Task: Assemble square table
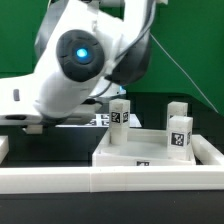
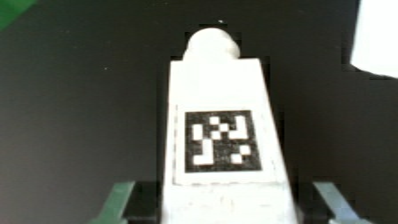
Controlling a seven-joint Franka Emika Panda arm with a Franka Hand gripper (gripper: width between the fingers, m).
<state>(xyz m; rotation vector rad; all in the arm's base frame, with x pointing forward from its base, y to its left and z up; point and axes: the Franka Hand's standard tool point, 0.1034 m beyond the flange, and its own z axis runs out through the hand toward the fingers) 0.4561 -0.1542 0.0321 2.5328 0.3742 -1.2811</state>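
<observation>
Gripper [image 2: 217, 205] sat clamped on a leg [image 2: 217, 120], one finger [image 2: 125, 200] on each flat side at the end nearest the wrist, tag face toward the camera, peg tip pointing away over the black table [image 2: 71, 110]. Leg looked like rigid light plastic, smooth and likely a bit slippery, so squeezing the flat sides low on the block seemed the right hold. Tabletop [image 1: 155, 150] lay beyond, three legs [image 1: 180, 130] standing on it upright, the arm [image 1: 75, 60] hanging above it.
</observation>
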